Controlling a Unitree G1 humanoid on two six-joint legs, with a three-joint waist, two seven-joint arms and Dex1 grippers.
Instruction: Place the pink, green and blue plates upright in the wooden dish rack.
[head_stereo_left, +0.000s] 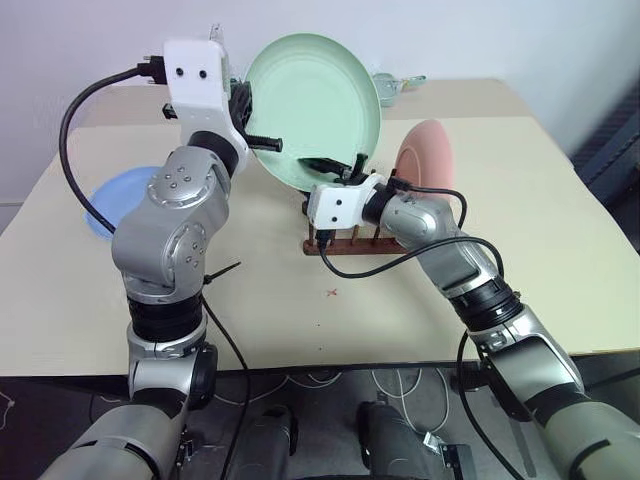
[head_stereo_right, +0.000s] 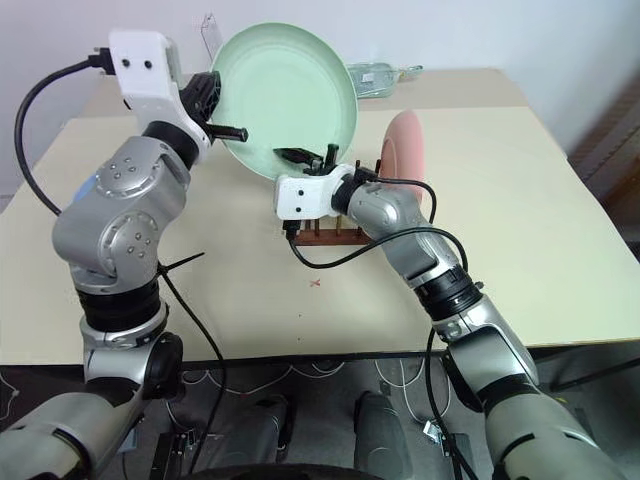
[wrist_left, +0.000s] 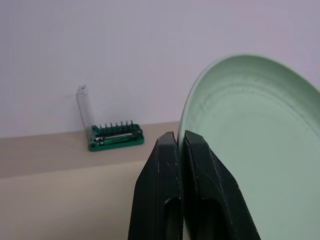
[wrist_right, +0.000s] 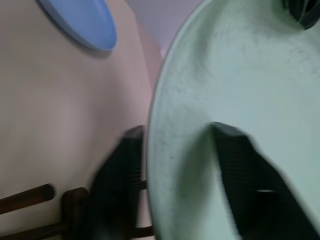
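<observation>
Hanging on edge above the rack (head_stereo_left: 345, 243), green plate (head_stereo_left: 315, 95) is pinched by left gripper (wrist_left: 181, 150); right gripper (wrist_right: 175, 165) straddles its lower rim, not visibly clamped.

green plate (head_stereo_left: 312, 95): pale mint | pink plate (head_stereo_left: 428, 152): salmon | blue plate (head_stereo_left: 125, 195): light blue | dish rack (head_stereo_left: 345, 243): dark reddish-brown | table (head_stereo_left: 300, 310): beige

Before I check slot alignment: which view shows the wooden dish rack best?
The left eye view: the wooden dish rack shows its base bar and pegs beneath the right gripper. The right eye view hides more behind the arm; the right wrist view catches blurred pegs.
</observation>
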